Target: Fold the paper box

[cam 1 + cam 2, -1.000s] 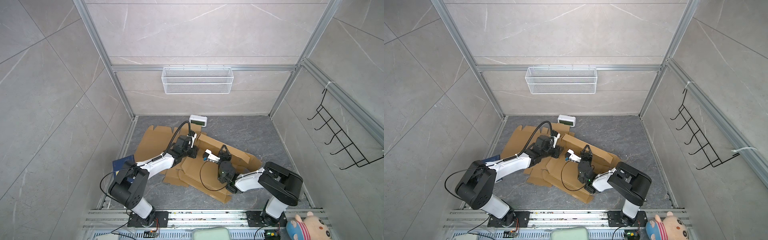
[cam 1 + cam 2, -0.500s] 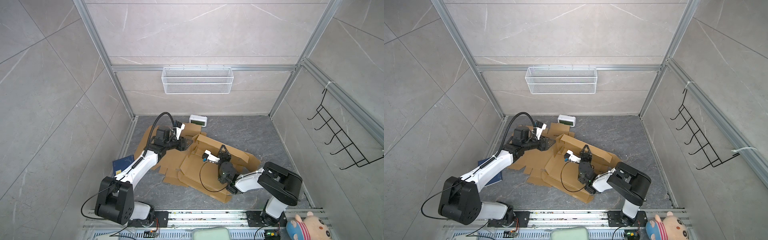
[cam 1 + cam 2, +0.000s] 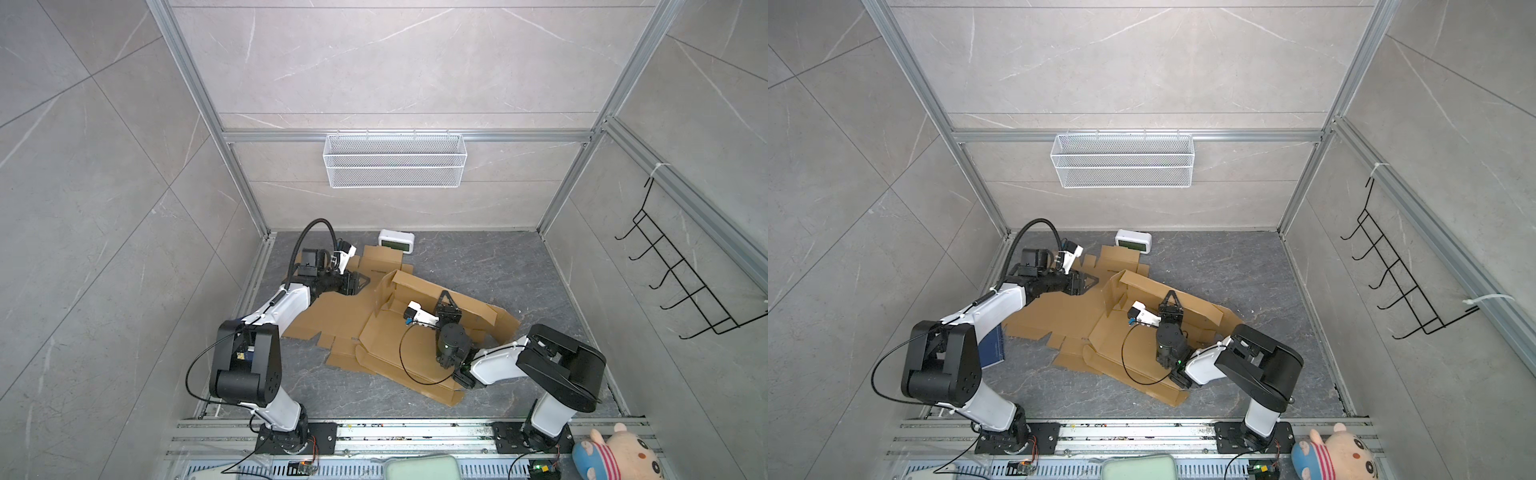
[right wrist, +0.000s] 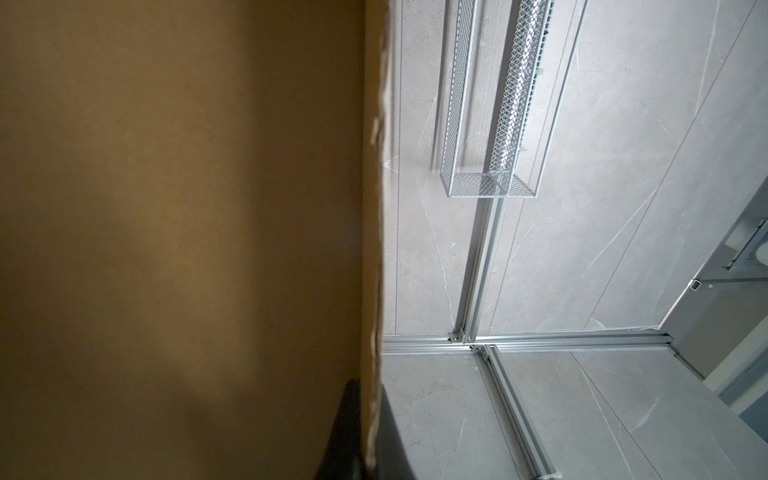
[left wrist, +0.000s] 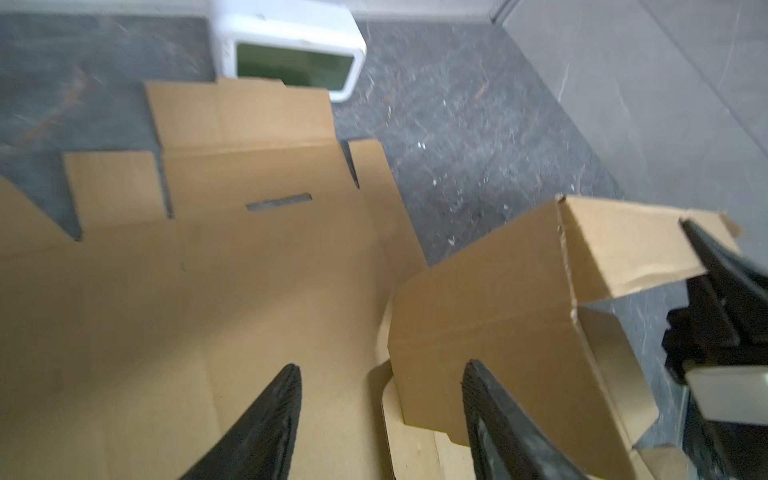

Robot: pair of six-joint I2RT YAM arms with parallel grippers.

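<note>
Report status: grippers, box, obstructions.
Left gripper open over spare flat sheet, empty. Right gripper shut on raised wall of paper box. Box only partly folded. White clock at sheet's far edge.

I count two cardboard pieces: one flat blank [image 3: 328, 320] and one partly folded box [image 3: 386, 349]. I have two arms, each ending in one pincer: my left gripper [image 3: 360, 284] and my right gripper [image 3: 445, 296]. Around me I count one white clock [image 3: 396, 241], one wire basket [image 3: 395, 160], one black hook rack [image 3: 702, 287], one plush toy [image 3: 615, 455], one blue book [image 3: 994, 347] and one pale green pad [image 3: 419, 467].
</note>
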